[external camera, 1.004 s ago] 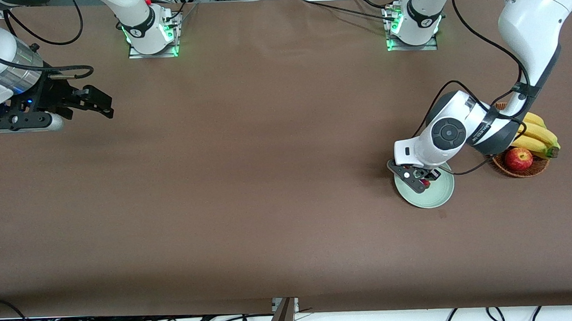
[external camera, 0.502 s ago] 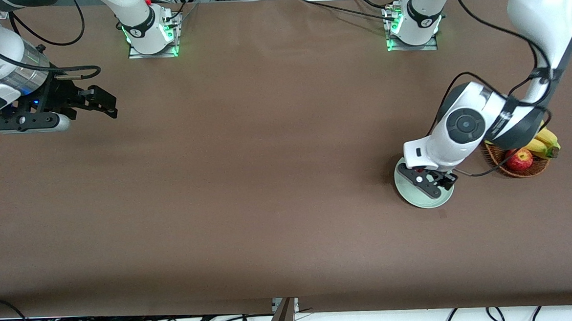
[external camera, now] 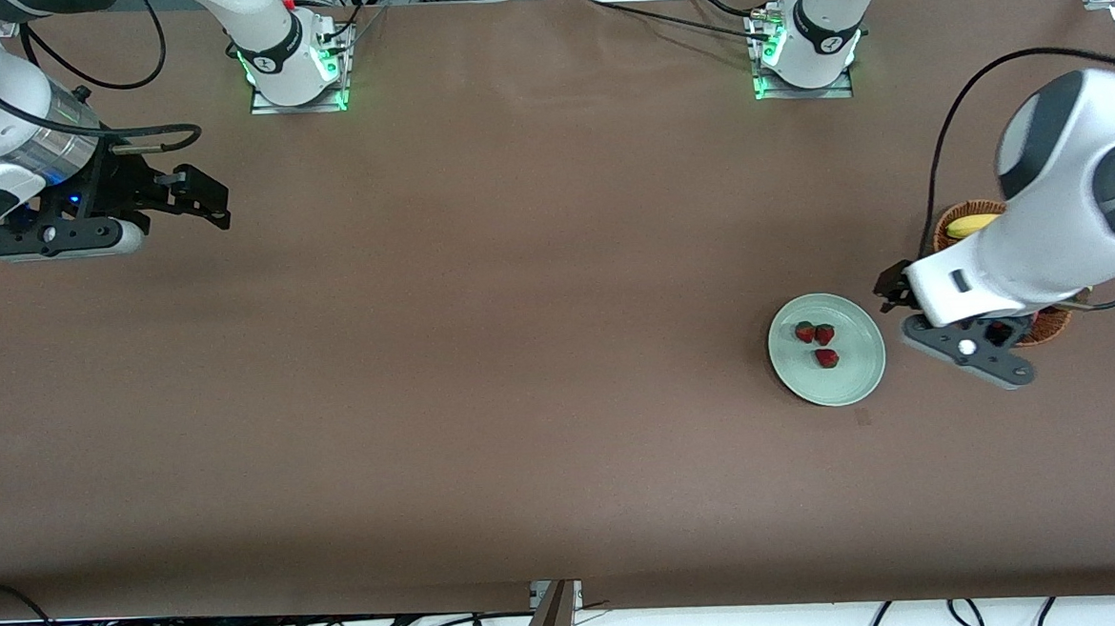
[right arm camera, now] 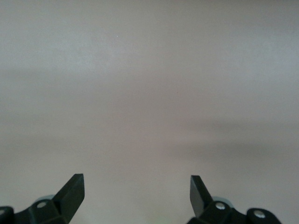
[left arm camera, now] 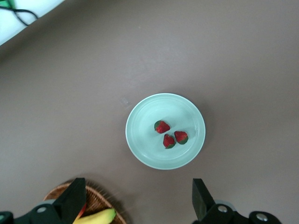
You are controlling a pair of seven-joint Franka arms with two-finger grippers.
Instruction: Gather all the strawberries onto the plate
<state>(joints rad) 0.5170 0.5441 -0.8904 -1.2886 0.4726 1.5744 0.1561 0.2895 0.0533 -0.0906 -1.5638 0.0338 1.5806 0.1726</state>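
A: What's changed vs a sec ago?

B: Left gripper (external camera: 962, 354) was down on the plate (external camera: 857, 383) w/ its fingers part-open, letting go of a berry. Now it's lifted off and swung toward the right edge of the frame, over the basket (external camera: 955, 213), fingers spread wide, holding nothing. Plate's uncovered.

A: And the strawberries?

B: All three strawberries (external camera: 817, 340) sit in the plate, lower right of centre in the front view. Two touch or nearly touch side by side; the third lies just below them in the frame, slightly apart. No stray berry visible on the table (external camera: 483, 355). I'd judge the task basically done.

A: Which way do they point?

B: In the left wrist view the strawberries (left arm camera: 170, 134) lie on their sides, long axes flat on the dish. Green caps face different ways, no common heading. Tips too small to call exactly.

A: Right arm?

B: Waiting. Right gripper (external camera: 191, 200) is at the upper left of the frame, over bare table, fingers wide apart, empty. A banana (external camera: 971, 225) shows in the basket.
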